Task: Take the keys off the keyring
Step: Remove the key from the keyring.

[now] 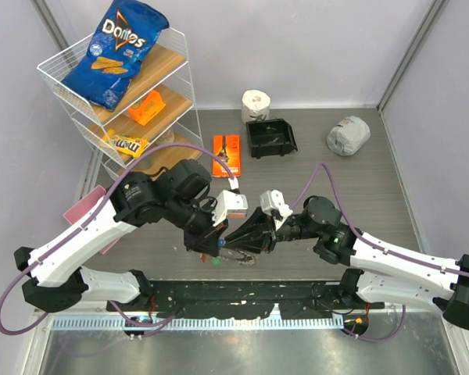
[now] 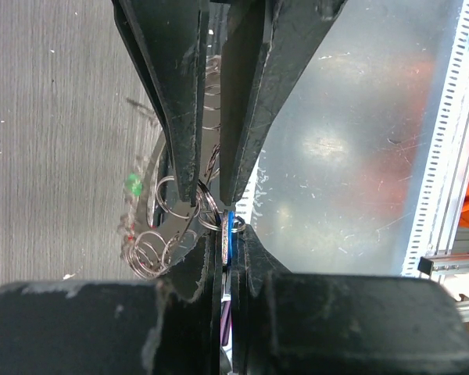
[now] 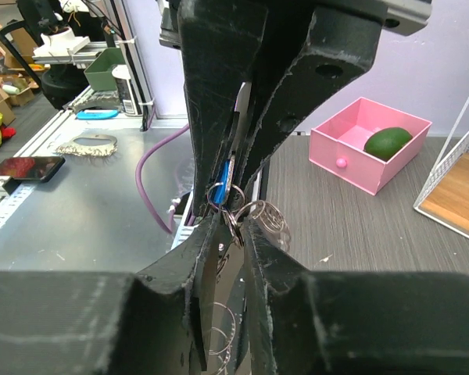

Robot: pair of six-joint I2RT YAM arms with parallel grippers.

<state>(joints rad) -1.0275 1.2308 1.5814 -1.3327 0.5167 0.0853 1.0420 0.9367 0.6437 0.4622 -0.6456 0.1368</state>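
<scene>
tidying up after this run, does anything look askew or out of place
The blue Doritos crisp bag lies slanted across the top of the white wire shelf rack, its lower end hanging past the front rim. Nothing looks spilled or broken.

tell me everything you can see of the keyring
The keyring looks like thin, shiny silver wire: a bunch of small round loops, linked and overlapping. It is near the grey table's front edge, where the two grippers' tips meet. The right gripper has its jaws close around some loops. A blue-headed key right beside them is pinched by the left gripper.
</scene>
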